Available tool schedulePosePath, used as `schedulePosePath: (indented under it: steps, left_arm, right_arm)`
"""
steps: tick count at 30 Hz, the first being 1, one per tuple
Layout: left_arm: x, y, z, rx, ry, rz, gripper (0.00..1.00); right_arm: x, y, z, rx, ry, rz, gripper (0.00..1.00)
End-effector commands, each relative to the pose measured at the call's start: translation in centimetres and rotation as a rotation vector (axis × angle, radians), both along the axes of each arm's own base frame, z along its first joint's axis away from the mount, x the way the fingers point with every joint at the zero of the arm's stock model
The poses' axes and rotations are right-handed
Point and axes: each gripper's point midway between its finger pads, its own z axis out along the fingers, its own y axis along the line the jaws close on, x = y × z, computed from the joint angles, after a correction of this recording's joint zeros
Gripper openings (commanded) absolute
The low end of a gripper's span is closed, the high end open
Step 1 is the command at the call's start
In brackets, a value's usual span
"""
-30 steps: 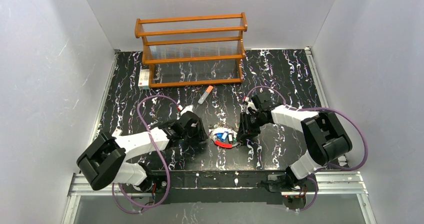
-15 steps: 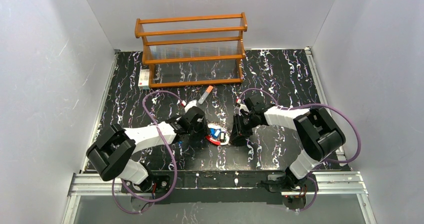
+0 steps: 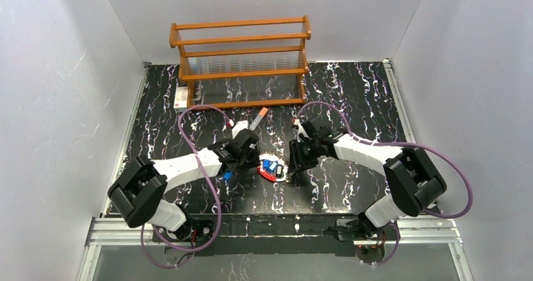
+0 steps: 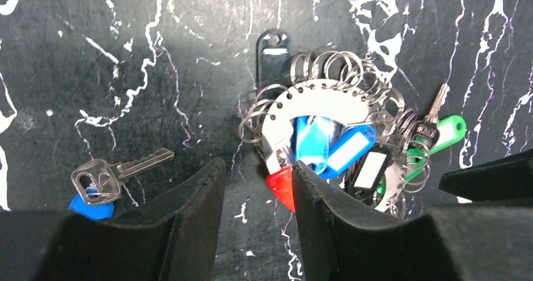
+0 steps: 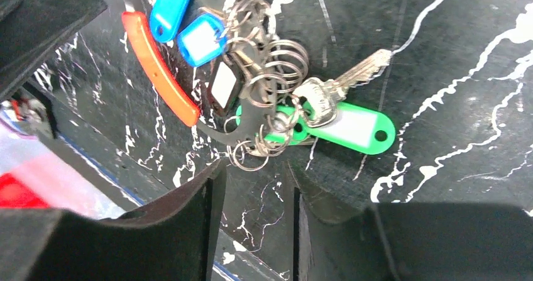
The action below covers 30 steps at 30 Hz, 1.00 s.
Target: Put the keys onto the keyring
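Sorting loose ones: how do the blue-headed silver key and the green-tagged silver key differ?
The blue-headed silver key lies alone on the black marbled table; the green-tagged silver key lies against the small wire rings of the whitish, red-sectioned keyring. The blue head is rounded; the green tag is long and flat. Both keys lie flat.

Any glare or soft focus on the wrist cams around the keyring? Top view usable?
Left wrist: bright glare spot on the blue key tags inside the keyring; small rings sharp. Right wrist: green key tag crisp, bottom-left corner blurred red-white. Top external: even light, keyring cluster too small to resolve.
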Motion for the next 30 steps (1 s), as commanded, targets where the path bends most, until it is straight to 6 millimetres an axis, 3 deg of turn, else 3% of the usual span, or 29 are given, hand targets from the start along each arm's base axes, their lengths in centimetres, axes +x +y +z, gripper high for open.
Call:
schedulePosePath:
  steps: [1, 4, 10, 19, 30]
  left_arm:
    - [-0.3, 0.0, 1.3, -0.083, -0.046, 0.012, 0.43]
    - [-0.3, -0.1, 1.8, -0.121, -0.069, 0.016, 0.44]
    - [-0.4, 0.2, 2.1, -0.118, -0.079, 0.02, 0.45]
    - [-0.5, 0.3, 2.1, -0.123, -0.079, 0.023, 0.45]
    - [-0.6, 0.3, 1.9, -0.123, -0.075, 0.018, 0.46]
  right_arm:
    - [0.0, 0.3, 1.0, -0.104, -0.126, 0.073, 0.5]
    - [-0.6, 0.9, 0.6, -0.176, -0.172, 0.122, 0.56]
    - [-0.8, 1.5, -0.7, -0.328, -0.226, 0.165, 0.54]
    - [-0.4, 1.1, -1.0, -0.401, -0.261, 0.163, 0.29]
    - [0.2, 2.1, 1.6, -0.325, -0.314, 0.13, 0.01]
